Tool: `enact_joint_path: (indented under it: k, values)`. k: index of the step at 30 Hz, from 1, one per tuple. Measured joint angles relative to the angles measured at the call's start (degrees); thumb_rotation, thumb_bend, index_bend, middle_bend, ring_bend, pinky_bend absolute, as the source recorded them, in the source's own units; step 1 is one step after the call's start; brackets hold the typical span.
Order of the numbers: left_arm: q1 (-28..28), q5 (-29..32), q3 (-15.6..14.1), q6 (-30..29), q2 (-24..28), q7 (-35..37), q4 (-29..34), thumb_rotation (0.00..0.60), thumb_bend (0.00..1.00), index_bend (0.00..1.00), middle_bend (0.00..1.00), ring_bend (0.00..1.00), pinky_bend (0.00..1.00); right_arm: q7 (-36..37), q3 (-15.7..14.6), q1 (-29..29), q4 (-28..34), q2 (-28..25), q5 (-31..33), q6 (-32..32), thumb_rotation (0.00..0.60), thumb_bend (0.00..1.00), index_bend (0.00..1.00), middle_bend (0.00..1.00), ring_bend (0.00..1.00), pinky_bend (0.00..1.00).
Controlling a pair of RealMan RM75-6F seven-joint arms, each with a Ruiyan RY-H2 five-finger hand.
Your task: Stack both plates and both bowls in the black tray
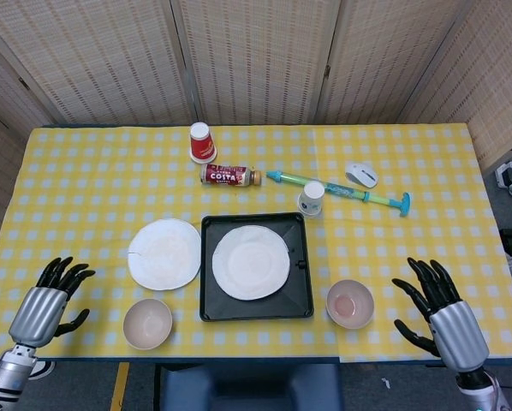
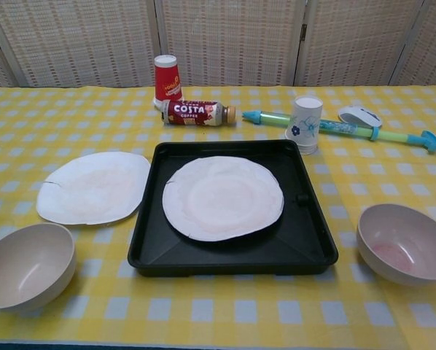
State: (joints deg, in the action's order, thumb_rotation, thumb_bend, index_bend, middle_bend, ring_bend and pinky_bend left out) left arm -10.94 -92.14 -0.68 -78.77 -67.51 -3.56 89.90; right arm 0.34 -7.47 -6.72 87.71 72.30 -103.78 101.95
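A black tray [image 1: 306, 274] [image 2: 311, 240] sits at the table's middle front with one white plate [image 1: 251, 262] [image 2: 222, 197] lying in it. A second white plate [image 1: 163, 253] [image 2: 92, 187] lies on the cloth just left of the tray. A beige bowl [image 1: 147, 323] [image 2: 25, 265] stands front left, and another bowl with a pinkish inside [image 1: 350, 303] [image 2: 404, 242] stands front right. My left hand [image 1: 52, 300] hovers at the front left edge, fingers apart, holding nothing. My right hand [image 1: 437, 310] hovers at the front right, fingers spread, empty. The chest view shows neither hand.
Behind the tray lie a Costa coffee bottle [image 1: 230, 176] [image 2: 197, 112] on its side, a red paper cup [image 1: 202, 142] [image 2: 167, 79], a white paper cup [image 1: 312, 199] [image 2: 305, 124], a teal water-gun toy [image 1: 342, 190] [image 2: 349, 128] and a white mouse [image 1: 361, 175] [image 2: 359, 115]. Woven screens back the table.
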Motion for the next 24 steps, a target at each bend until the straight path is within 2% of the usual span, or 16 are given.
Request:
enact_joint_path:
  k: [7,10,13,15,18,24]
  values:
    - [-2.7,0.9,1.3,3.0,-2.0,-2.6,-1.8,0.6,0.34,0.31,0.51,0.35,0.48,0.6,1.0,0.0,0.0,0.1,0.1,-2.2,0.6,0.25,0.24,0.0,0.0,0.0]
    - [-3.6,1.2,1.7,3.9,-3.1,-3.4,-3.2,0.6,0.34,0.34,0.64,0.5,0.63,0.6,1.4,0.1,0.1,0.3,0.2,-2.9,0.6,0.25,0.24,0.0,0.0,0.0]
    - [-4.3,0.9,1.8,4.3,-4.2,-4.3,-4.8,0.6,0.33,0.4,0.83,0.67,0.8,0.5,1.8,0.2,0.1,0.4,0.3,-3.4,0.6,0.25,0.24,0.0,0.0,0.0]
    - [-4.6,0.7,2.0,4.0,-5.3,-5.2,-6.2,0.6,0.31,0.46,0.97,0.82,0.94,0.5,2.1,0.3,0.2,0.4,0.4,-3.7,0.6,0.25,0.24,0.0,0.0,0.0]
    - [-4.9,0.0,2.2,3.1,-7.3,-5.4,-8.3,0.6,0.3,0.51,1.0,0.92,1.0,0.7,2.3,0.4,0.3,0.3,0.5,-4.2,0.6,0.25,0.24,0.0,0.0,0.0]
    - [-6.7,-2.4,1.8,2.9,-10.6,-2.0,-13.7,0.6,0.29,0.54,1.0,0.95,1.0,0.7,2.7,0.4,0.7,0.2,1.1,-6.0,0.6,0.25,0.24,0.0,0.0,0.0]
